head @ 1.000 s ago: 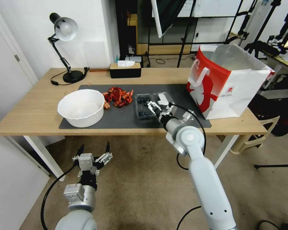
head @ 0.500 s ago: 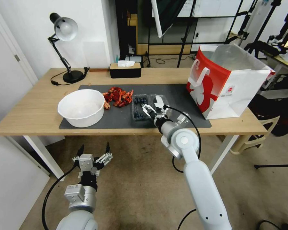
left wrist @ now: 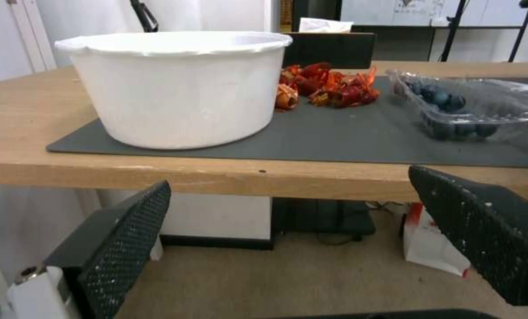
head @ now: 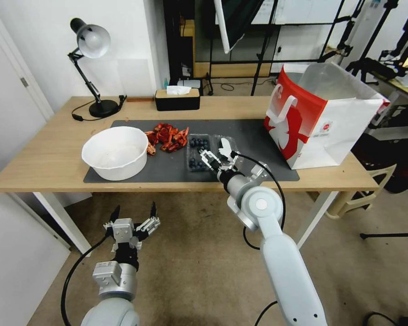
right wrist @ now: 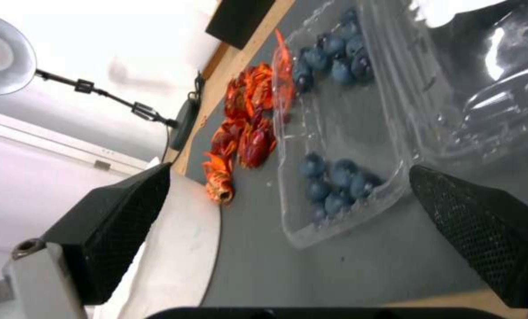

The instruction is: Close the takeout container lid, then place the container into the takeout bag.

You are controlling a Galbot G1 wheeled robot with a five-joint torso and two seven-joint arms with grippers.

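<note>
Wooden table (head: 54, 154) carried a dark mat (head: 177, 167), taken as landmark. Right gripper (head: 218, 155) hung over the mat's near edge with its jaws spread and empty, just above the takeout container (head: 198, 151), which lay open on the mat's middle, the lid (head: 229, 144) flat beside it toward the takeout bag (head: 322, 117) at the mat's far right end. Left gripper (head: 132, 216) waited parted, slightly above the mat's level. Recommendation: catch the lid's free edge and fold it over squarely, pressing without shifting the berries.
</note>
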